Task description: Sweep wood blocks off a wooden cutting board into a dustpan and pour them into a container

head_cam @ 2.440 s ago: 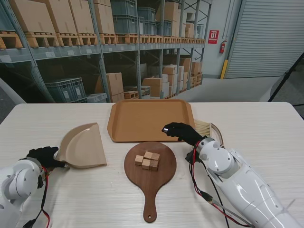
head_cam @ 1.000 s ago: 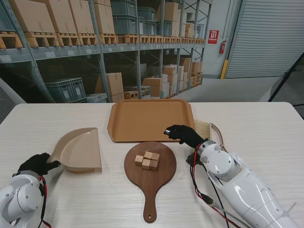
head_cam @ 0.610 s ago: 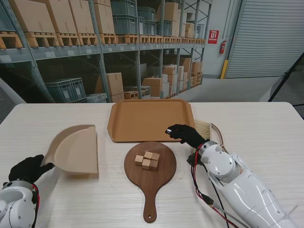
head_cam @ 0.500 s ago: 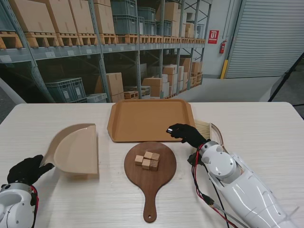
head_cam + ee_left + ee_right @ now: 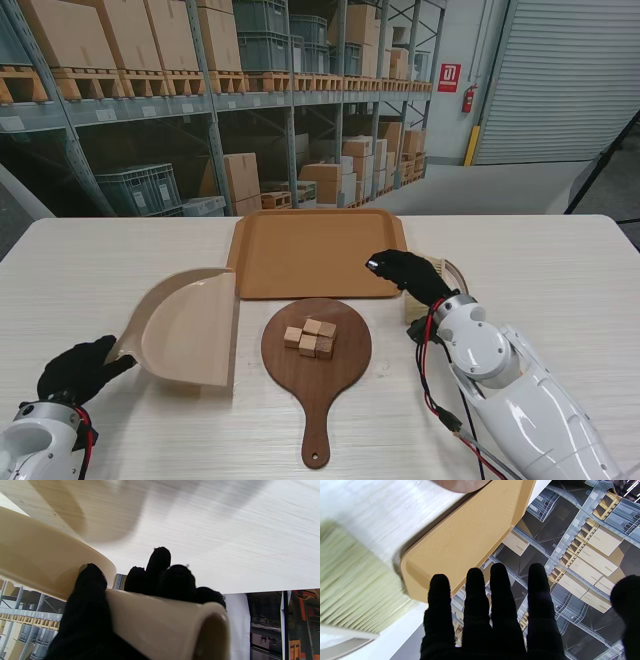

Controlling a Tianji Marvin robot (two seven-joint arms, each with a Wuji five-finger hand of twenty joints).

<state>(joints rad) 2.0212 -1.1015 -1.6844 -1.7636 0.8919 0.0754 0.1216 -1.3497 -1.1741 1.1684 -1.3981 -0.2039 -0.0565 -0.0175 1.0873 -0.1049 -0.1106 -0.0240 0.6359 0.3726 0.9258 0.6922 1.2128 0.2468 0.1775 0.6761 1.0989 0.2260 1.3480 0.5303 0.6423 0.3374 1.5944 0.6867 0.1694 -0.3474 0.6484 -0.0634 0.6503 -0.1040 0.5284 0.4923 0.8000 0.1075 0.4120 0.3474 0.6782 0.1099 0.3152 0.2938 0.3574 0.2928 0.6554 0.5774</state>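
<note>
Several wood blocks (image 5: 310, 339) lie in a cluster on the round wooden cutting board (image 5: 345, 370) in the middle of the table. My left hand (image 5: 76, 370) is shut on the handle (image 5: 160, 627) of the beige dustpan (image 5: 190, 327), which is lifted and tilted to the left of the board. My right hand (image 5: 407, 273) is open, fingers (image 5: 495, 605) stretched flat and holding nothing. It hovers over the near right corner of the orange tray (image 5: 310, 252), right beside the brush (image 5: 432, 272). The brush bristles (image 5: 352, 587) show in the right wrist view.
The orange tray (image 5: 467, 535) lies beyond the board, its near edge close to the board's rim. The board's handle (image 5: 316, 440) points toward me. Warehouse shelving stands beyond the table's far edge.
My left hand has swung the dustpan toward the board and raised it, mouth now nearer the board. My right hand has moved right and farther from me, toward the brush.
</note>
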